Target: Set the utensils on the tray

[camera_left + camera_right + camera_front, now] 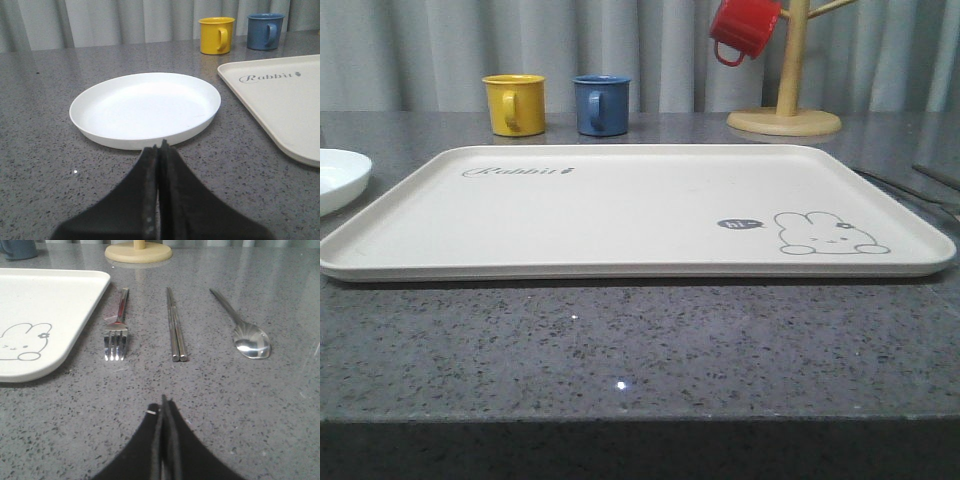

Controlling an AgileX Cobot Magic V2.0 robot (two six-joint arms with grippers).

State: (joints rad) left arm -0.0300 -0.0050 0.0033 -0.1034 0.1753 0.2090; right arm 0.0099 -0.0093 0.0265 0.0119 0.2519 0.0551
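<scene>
The cream tray with the rabbit drawing lies bare in the middle of the grey table; its corner shows in the right wrist view and its edge in the left wrist view. Beside the tray's right side lie three silver utensils in a row: a fork, a pair of chopsticks and a spoon. My right gripper is shut and empty, on the near side of the chopsticks, apart from them. My left gripper is shut and empty, just in front of a white plate.
A round white plate lies left of the tray. A yellow mug and a blue mug stand behind the tray. A wooden mug tree at the back right holds a red mug.
</scene>
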